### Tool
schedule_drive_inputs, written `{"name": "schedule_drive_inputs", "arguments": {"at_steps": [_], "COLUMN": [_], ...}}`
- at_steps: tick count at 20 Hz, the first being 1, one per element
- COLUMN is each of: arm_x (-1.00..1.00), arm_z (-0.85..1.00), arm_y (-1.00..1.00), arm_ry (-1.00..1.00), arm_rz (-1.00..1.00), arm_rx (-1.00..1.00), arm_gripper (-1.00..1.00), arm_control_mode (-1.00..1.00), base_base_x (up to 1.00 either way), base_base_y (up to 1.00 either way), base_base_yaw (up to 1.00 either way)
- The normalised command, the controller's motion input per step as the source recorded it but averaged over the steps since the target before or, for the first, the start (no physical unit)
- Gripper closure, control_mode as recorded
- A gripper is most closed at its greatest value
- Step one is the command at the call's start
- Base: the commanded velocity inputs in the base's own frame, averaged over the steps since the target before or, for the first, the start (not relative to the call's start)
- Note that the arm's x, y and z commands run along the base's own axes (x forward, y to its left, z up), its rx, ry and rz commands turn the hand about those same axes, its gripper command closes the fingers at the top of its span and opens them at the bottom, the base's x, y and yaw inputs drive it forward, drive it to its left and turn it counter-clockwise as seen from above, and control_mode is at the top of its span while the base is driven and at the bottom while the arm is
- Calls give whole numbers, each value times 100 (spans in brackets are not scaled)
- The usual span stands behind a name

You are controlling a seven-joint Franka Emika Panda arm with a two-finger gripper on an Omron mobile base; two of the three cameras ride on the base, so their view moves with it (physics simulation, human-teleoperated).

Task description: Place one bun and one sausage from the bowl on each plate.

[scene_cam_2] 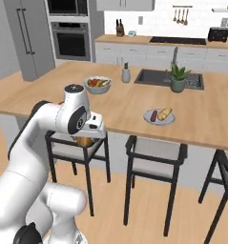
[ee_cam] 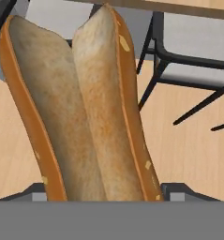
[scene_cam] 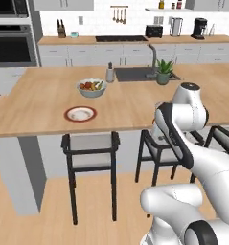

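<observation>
A split hot-dog bun (ee_cam: 85, 108), tan with a browned crust, stands upright between my fingertips in the hand view. My gripper (scene_cam_2: 88, 135) is shut on the bun (scene_cam_2: 84, 141) and hangs just in front of the island's near edge, above a stool. On the counter a pale plate (scene_cam_2: 158, 123) holds one bun (scene_cam_2: 165, 113) and one dark sausage (scene_cam_2: 154, 115). A red-rimmed plate (scene_cam: 80, 114) lies bare near the counter's front edge. The bowl is on the counter.
A white bowl of coloured fruit (scene_cam: 91, 88) stands behind the red-rimmed plate. A sink (scene_cam: 134, 73), a potted plant (scene_cam: 164, 72) and a small bottle (scene_cam: 109, 72) sit further back. Black stools (scene_cam: 90, 158) line the island's near side, below the counter's overhang.
</observation>
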Motion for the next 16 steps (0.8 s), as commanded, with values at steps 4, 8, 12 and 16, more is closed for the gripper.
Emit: {"name": "schedule_drive_inputs", "arguments": {"at_steps": [4, 8, 12, 16], "arm_x": [0, 0, 0, 0], "arm_z": [0, 0, 0, 0], "arm_y": [0, 0, 0, 0], "arm_ry": [0, 0, 0, 0], "arm_rz": [0, 0, 0, 0], "arm_rx": [0, 0, 0, 0], "arm_gripper": [100, 100, 100, 100], "arm_control_mode": [100, 100, 100, 100], "base_base_x": [53, 70, 72, 68], "base_base_y": [100, 100, 100, 67], "base_base_yaw": [-1, -9, -10, -19]}}
